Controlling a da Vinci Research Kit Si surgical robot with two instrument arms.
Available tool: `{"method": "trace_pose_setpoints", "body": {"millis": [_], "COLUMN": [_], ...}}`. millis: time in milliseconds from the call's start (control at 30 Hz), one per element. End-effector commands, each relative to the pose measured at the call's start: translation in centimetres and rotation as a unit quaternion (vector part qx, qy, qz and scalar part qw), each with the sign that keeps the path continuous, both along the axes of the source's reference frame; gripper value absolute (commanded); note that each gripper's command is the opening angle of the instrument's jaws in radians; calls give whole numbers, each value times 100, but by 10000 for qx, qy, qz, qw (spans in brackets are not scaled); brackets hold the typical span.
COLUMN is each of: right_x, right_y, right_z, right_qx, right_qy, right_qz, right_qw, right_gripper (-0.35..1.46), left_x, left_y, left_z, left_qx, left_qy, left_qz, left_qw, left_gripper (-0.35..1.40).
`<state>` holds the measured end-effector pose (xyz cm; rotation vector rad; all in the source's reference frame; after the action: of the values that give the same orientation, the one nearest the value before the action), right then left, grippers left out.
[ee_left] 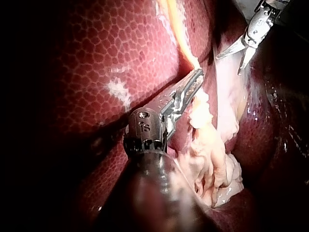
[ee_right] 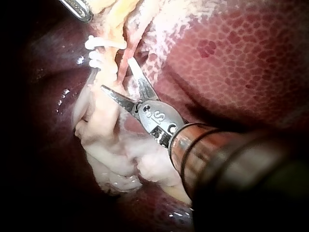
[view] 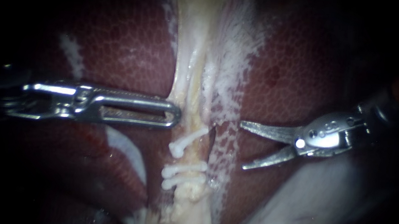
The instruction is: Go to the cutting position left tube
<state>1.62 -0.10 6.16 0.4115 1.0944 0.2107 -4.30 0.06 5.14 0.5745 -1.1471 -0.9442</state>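
Left instrument (view: 175, 115): the shaft enters from the left edge of the endoscope view and runs level to the centre. Its two long, slotted steel jaws lie together, clamped on the left edge of the pale cream band of tissue (view: 188, 75), just above the uppermost clip. The left wrist view shows the same closed tip set against a yellowish strand of that band.

Right instrument (view: 243, 145): the shaft enters from the right edge, angled slightly downward. Its tip carries two curved, tapered steel blades. They stand spread apart and grasp nothing, with the points facing the centre.

Left tube (view: 192, 156): a cream, cord-like strand in the lower centre that continues the band downward. Three white plastic clips (view: 186, 143) cross it, one above and two close together below. A dark slit and a strip of white lacy membrane (view: 225, 145) lie between the tube and the blade points. In the right wrist view the blade points sit near the clips; contact cannot be determined.

Dark red liver (view: 121, 44), glossy and finely mottled, flanks the band on both sides.
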Motion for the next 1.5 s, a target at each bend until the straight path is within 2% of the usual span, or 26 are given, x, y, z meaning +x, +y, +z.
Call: {"method": "trace_pose_setpoints", "body": {"millis": [33,200,433,667,900,1067,1500], "right_x": [1,8,19,38,61,74,94], "right_y": [-2,-7,-14,-18,-20,-20,-19], "right_z": [2,8,12,15,16,17,18], "right_qx": [56,310,588,863,1123,1217,1339], "right_qy": [-11,40,10,50,154,196,199], "right_qz": [-65,-196,-341,-533,-758,-844,-871], "right_qw": [10000,9993,9977,9948,9907,9888,9869], "right_gripper": [129,122,115,107,100,92,80], "left_x": [1,7,22,27,28,30,31], "left_y": [1,2,5,6,4,5,5], "left_z": [-2,-14,-46,-72,-78,-80,-80], "left_qx": [7,24,51,43,43,46,45], "left_qy": [-7,-42,-169,-222,-238,-255,-254], "left_qz": [2,-8,-50,-77,-80,-84,-84], "left_qw": [10000,10000,9998,9997,9997,9996,9996], "left_gripper": [-35,-35,-35,-35,-35,-35,-35]}}
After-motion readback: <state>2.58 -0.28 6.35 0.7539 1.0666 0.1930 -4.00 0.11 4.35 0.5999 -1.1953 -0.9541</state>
